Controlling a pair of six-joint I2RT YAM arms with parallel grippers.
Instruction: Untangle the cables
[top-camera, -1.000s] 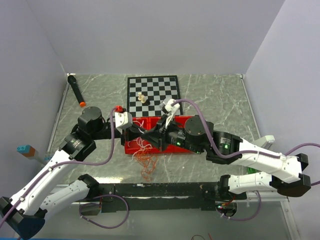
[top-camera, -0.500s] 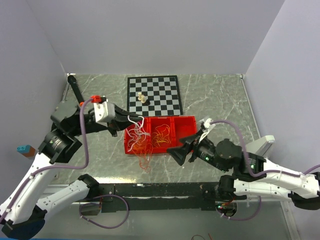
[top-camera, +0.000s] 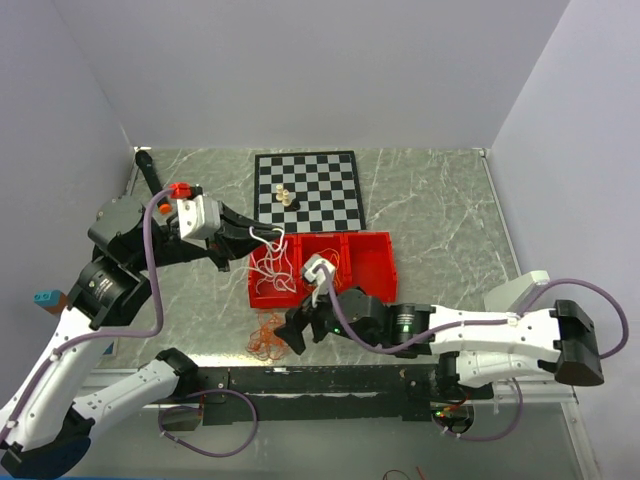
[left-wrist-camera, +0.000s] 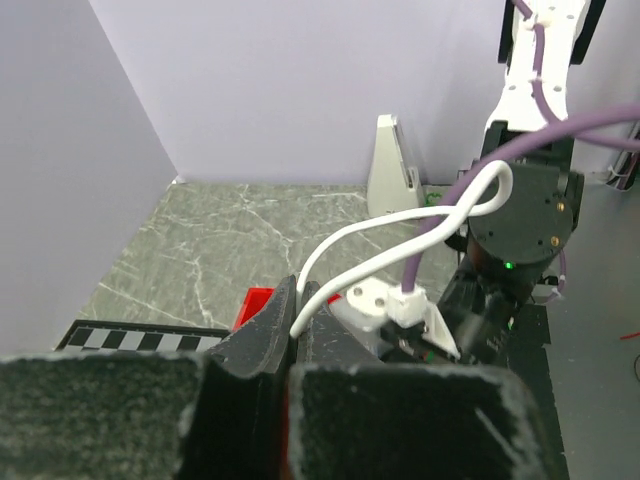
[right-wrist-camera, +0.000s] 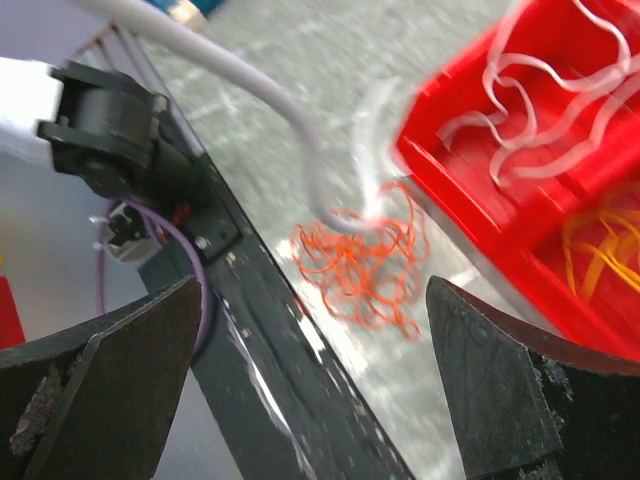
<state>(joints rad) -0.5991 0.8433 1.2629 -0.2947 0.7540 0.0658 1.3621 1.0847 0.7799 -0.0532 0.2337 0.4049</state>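
While the left pincer sits pinched shut on the white cables that rise from the left compartment of the red bin, the right pincer gapes wide just above the red-orange cables, tangled on the desk beside the bin

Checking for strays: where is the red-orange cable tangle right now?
Top view: the red-orange cable tangle lies on the table off the red bin's near-left corner, beside the right gripper.
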